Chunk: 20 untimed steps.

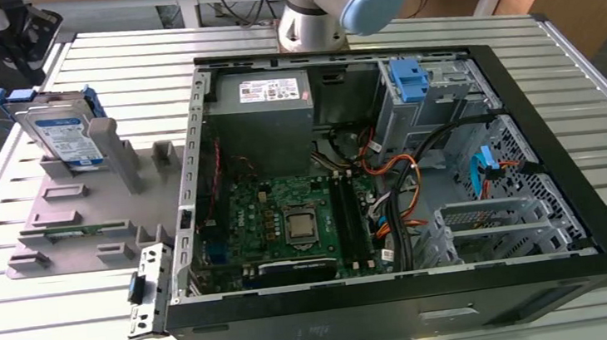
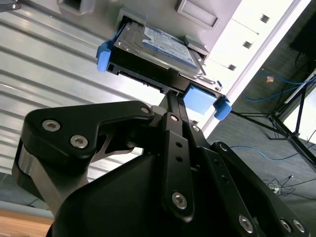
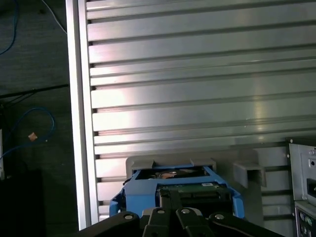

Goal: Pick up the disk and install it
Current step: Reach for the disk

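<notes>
The disk [image 1: 60, 131], a silver drive with a white-and-blue label in a blue carrier, stands on edge in the grey holder [image 1: 85, 216] at the exterior view's left. In both wrist views my gripper [image 2: 170, 101] [image 3: 170, 197] points at the disk [image 2: 158, 49] [image 3: 170, 185]. Its black fingers are drawn together into one narrow bar with nothing between them. The tips line up with the middle of the drive's near edge, and I cannot tell if they touch it. The holder's grey walls still frame the drive's far end.
An open computer case [image 1: 405, 294] lies right of the holder, with a power-supply box [image 1: 262, 90] and a drive bay with a blue latch [image 1: 412, 84] at its far side. The arm's base [image 1: 338, 4] stands behind the case. The slatted table's edge [image 3: 79, 123] borders floor with cables.
</notes>
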Available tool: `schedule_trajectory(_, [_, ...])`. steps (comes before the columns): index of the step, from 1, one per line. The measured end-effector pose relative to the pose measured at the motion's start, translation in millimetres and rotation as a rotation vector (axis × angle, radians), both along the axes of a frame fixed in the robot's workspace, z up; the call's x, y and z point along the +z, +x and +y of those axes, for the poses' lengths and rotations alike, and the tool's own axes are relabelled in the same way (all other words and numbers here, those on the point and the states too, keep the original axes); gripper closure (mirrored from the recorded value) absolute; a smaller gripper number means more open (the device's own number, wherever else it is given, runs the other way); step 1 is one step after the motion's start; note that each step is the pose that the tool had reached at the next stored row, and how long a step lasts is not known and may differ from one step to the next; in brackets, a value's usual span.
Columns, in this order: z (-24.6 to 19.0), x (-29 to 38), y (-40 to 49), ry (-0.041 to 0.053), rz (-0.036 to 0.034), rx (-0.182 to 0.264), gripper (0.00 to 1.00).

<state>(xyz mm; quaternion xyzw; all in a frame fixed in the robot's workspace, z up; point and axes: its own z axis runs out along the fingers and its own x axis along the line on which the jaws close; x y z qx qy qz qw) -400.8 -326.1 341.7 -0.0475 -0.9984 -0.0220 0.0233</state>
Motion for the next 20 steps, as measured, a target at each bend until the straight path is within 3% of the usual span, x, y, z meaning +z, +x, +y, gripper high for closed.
schedule_trajectory(11, [-10.9,-0.1,8.6,-0.0043,-0.0001,-0.006,0.89])
schedule_trajectory(14, [-11.8,-0.3,13.6,-0.0045,0.0,-0.006,0.89])
schedule_trajectory(20, [-11.8,-0.8,14.2,-0.0045,0.0,0.009,0.89])
